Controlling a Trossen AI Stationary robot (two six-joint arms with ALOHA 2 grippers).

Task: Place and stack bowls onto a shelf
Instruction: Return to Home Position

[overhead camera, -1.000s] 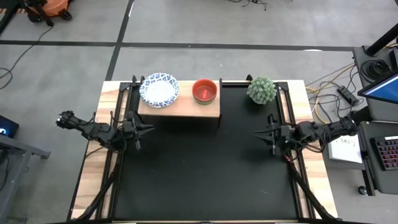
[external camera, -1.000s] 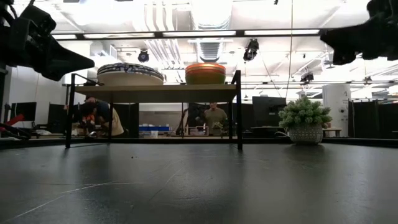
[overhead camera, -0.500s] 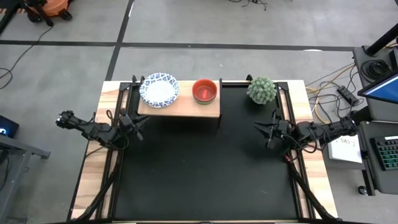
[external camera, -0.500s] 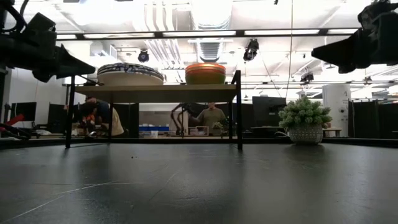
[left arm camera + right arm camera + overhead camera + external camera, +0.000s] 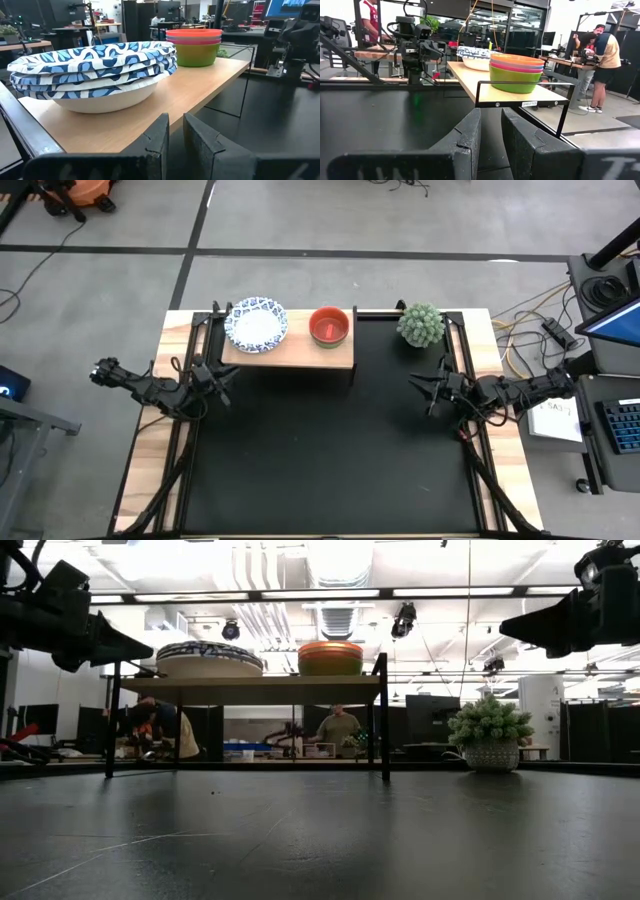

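The light wooden shelf (image 5: 290,352) stands on thin black legs at the black tabletop's (image 5: 330,450) far edge, well apart from only the right gripper. The left gripper (image 5: 220,380) hovers near the shelf's front left corner, the right gripper (image 5: 420,388) by the tabletop's right edge. Each pair of dark fingers (image 5: 157,137) (image 5: 467,132) sits almost together, gripping nothing. On the shelf, glossy blue-patterned white bowls (image 5: 256,324) nest beside smooth plain bowls (image 5: 329,326): red over magenta over green, with any lower bowl hidden.

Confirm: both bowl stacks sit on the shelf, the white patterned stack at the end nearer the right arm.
Wrong on one point: the high view shows the white patterned stack at the end of the shelf nearer the left arm, the coloured stack beside it. Both stacks do sit on the shelf.
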